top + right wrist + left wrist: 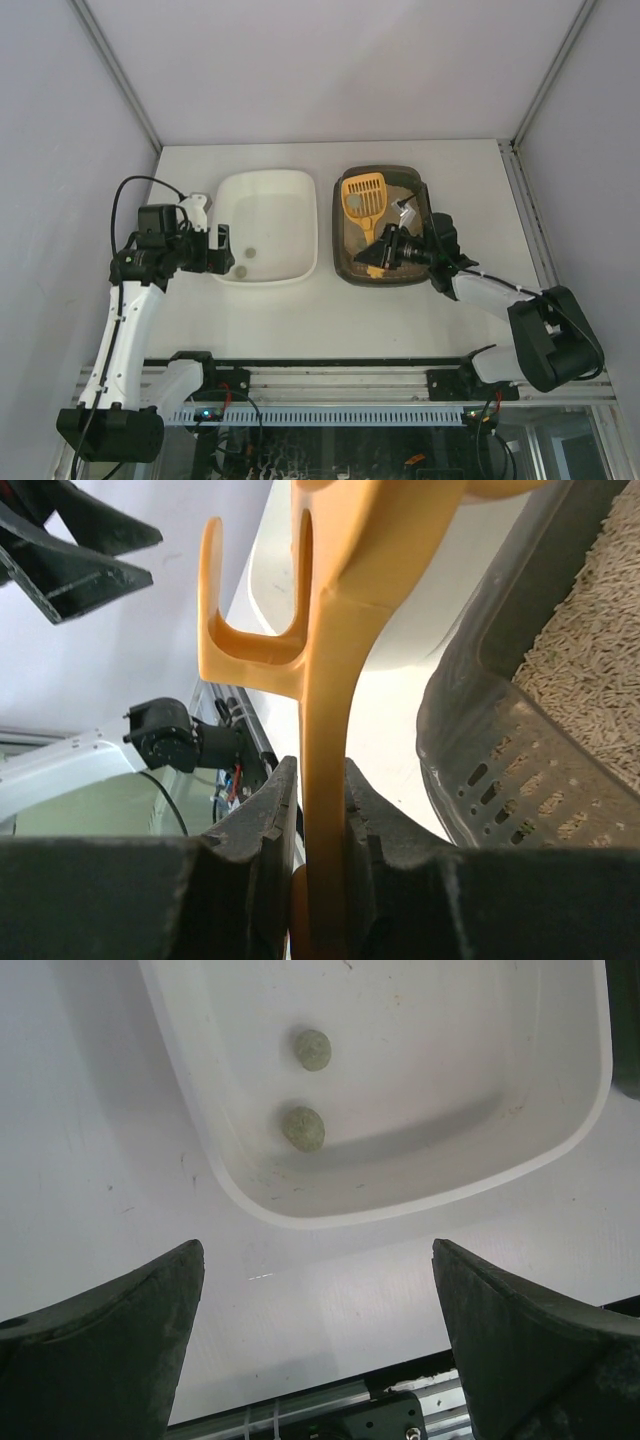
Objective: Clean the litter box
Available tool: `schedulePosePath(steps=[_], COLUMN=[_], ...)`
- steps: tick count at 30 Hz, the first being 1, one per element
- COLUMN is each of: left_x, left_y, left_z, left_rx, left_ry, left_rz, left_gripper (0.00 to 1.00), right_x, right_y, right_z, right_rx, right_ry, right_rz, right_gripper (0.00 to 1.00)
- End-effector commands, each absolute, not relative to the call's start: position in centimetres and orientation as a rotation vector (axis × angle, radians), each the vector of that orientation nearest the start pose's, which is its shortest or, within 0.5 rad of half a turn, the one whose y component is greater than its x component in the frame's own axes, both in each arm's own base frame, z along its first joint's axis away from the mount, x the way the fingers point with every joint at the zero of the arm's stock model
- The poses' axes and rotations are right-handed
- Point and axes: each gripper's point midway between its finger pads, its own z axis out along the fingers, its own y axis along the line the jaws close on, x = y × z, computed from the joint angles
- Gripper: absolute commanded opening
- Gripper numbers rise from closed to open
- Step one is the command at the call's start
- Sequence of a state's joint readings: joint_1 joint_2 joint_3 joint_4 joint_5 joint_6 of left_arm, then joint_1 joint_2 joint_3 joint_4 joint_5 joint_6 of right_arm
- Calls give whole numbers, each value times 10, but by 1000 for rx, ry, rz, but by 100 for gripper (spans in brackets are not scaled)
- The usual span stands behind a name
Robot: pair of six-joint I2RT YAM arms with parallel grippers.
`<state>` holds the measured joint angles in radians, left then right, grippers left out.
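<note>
Orange-yellow scoop (363,195), grey-brown litter box (340,215), beige litter (590,650), white tub (265,178), grey-green lumps (303,1128)

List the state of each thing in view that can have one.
Dark grey-brown plastic litter box: holds beige litter.
White rectangular plastic tub: holds two grey-green clumps.
Yellow slotted plastic scoop: gripped at handle, above litter box.
Left gripper: open, empty.
Right gripper: shut on scoop.

Overhead camera looks down; both close wrist views share the white tub (450,1050).
</note>
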<state>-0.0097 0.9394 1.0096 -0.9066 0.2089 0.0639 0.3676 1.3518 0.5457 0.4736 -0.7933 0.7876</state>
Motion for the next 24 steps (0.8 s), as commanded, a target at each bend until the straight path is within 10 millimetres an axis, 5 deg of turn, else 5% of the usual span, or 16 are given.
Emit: schedulePosePath(steps=[1,9,16,24], left_x=[241,241,246,247], left_y=[-30,-29,-16,-2], left_z=[188,184,194,209], left_rx=[181,170,114,75], left_ry=[2375,2382,2370,2329], left_rz=[-191,-188,-115,-121], left_gripper=[100,100,100,100], right_x=[264,254,288,289], right_y=[270,331,345,342], right_z=[167,174,135,129], right_rx=[-289,-446,-445,-597], right_ry=[2039,2132,2441,2420], right_rz=[1449,1407,641,-92], right_gripper=[0,0,0,0])
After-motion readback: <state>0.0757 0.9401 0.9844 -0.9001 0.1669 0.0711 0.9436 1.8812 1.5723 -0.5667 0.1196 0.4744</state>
